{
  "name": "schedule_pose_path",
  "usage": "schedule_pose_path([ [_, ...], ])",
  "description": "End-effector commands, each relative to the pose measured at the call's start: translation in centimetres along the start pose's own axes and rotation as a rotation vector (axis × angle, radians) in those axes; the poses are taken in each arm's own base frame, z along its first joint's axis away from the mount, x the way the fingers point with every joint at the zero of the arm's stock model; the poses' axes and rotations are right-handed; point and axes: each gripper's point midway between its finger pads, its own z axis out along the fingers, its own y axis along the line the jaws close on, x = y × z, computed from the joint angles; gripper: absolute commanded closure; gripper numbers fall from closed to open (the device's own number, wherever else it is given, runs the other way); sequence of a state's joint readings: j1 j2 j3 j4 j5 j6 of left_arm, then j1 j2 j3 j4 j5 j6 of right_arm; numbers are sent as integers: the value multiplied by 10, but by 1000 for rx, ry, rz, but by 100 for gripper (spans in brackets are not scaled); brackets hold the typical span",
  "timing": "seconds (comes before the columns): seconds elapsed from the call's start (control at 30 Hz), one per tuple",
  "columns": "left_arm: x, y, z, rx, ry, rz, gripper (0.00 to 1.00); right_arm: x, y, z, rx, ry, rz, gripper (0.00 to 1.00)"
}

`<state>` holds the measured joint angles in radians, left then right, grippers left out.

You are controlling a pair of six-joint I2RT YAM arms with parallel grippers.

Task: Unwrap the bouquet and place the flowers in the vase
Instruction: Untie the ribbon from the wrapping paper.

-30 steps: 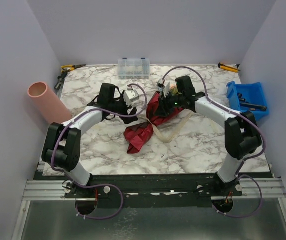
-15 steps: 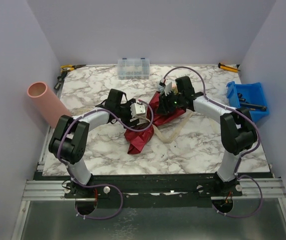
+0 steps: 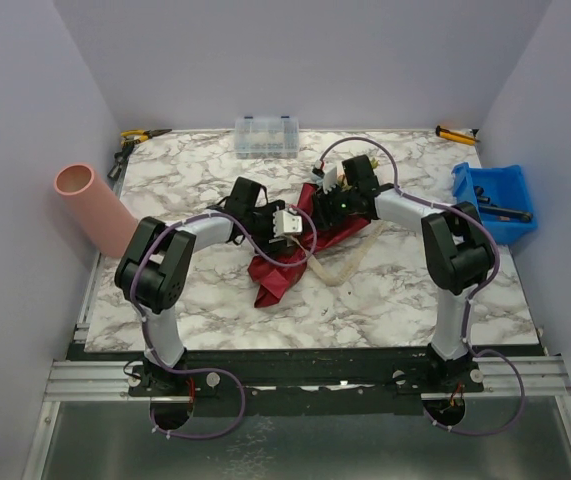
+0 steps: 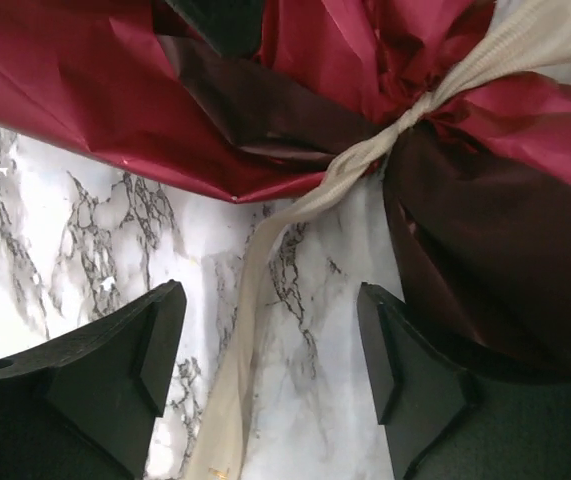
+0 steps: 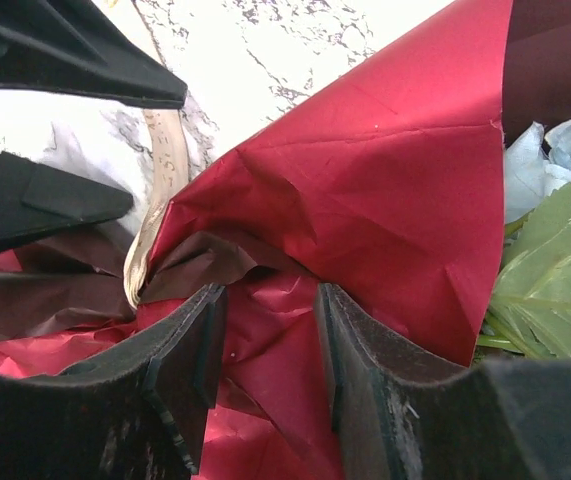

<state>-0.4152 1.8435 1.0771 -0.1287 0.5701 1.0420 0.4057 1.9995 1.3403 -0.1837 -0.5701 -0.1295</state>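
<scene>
Maroon paper [image 5: 365, 200] fills both wrist views right now. The bouquet [image 3: 275, 272] lies in the middle of the marble surface [image 3: 415, 290], wrap on, with the beige ribbon [image 4: 285, 230] knotted round its pinched waist.

On the left wrist view, the left gripper [image 4: 265, 310] is spread wide with nothing in it. Its two fingers straddle the loose ribbon tail that runs across the marble, and the knot sits just beyond them.

Over to the right wrist view: the right gripper [image 5: 270, 300] is about half open, its jaws either side of a crumpled fold of the paper. The pads look clear of that fold, though from this angle I can't be certain they aren't brushing it. The flowers [image 5: 555, 160] peek out at the right edge of that view, a pale blue bloom with green leaves below it, tucked inside the open end of the wrap. The left gripper's dark fingers show at the top left, so the two grippers are close together over the bundle.

From the top camera, the vase [image 3: 90, 205] sits at the left edge of the surface. It stands upright, with its open mouth facing up, well apart from the bouquet. A clear compartment box [image 3: 266, 137] rests at the far edge, and a blue bin [image 3: 493, 200] sits at the right edge.
</scene>
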Motion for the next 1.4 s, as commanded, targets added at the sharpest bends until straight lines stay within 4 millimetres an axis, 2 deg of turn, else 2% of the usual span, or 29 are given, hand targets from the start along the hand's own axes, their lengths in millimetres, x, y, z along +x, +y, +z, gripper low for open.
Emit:
schedule_pose_path([
  [0.0, 2, -12, 21, 40, 38, 41, 28, 48, -15, 15, 31, 132, 66, 53],
  [0.1, 6, -13, 27, 34, 66, 20, 45, 59, -17, 19, 29, 161, 73, 55],
  [0.17, 7, -6, 27, -1, 82, -5, 58, 64, -18, 21, 30, 174, 79, 56],
  [0.23, 5, 3, 23, -41, 96, -29, 75, 68, -19, 23, 26, 184, 80, 57],
  [0.33, -7, 15, 7, -100, 93, -47, 100, 73, -20, 24, 31, 191, 76, 60],
  [0.43, -27, 21, -10, -143, 52, -82, 100, 77, -21, 26, 27, 204, 83, 62],
  [0.57, -60, 18, -32, -151, -51, -120, 100, 85, -23, 29, 30, 221, 85, 65],
  [0.77, -101, 10, -48, -119, -173, -195, 100, 90, -24, 30, 30, 229, 82, 67],
  [0.93, -110, 0, -46, -71, -202, -248, 100, 90, -24, 31, 25, 231, 83, 68],
  [1.07, -100, 14, -46, -137, -147, -247, 100, 90, -23, 30, 25, 233, 82, 68],
  [1.1, -98, 14, -49, -133, -128, -232, 95, 90, -23, 30, 25, 234, 83, 68],
  [1.17, -104, 1, -58, -68, -132, -162, 61, 90, -23, 30, 20, 233, 82, 68],
  [1.2, -109, -6, -63, -33, -140, -121, 51, 90, -23, 31, 18, 234, 83, 68],
  [1.23, -113, -14, -65, 3, -138, -108, 47, 91, -22, 31, 14, 237, 84, 68],
  [1.37, -114, -37, -60, 88, -99, -8, 40, 93, -21, 33, 1, 250, 91, 68],
])
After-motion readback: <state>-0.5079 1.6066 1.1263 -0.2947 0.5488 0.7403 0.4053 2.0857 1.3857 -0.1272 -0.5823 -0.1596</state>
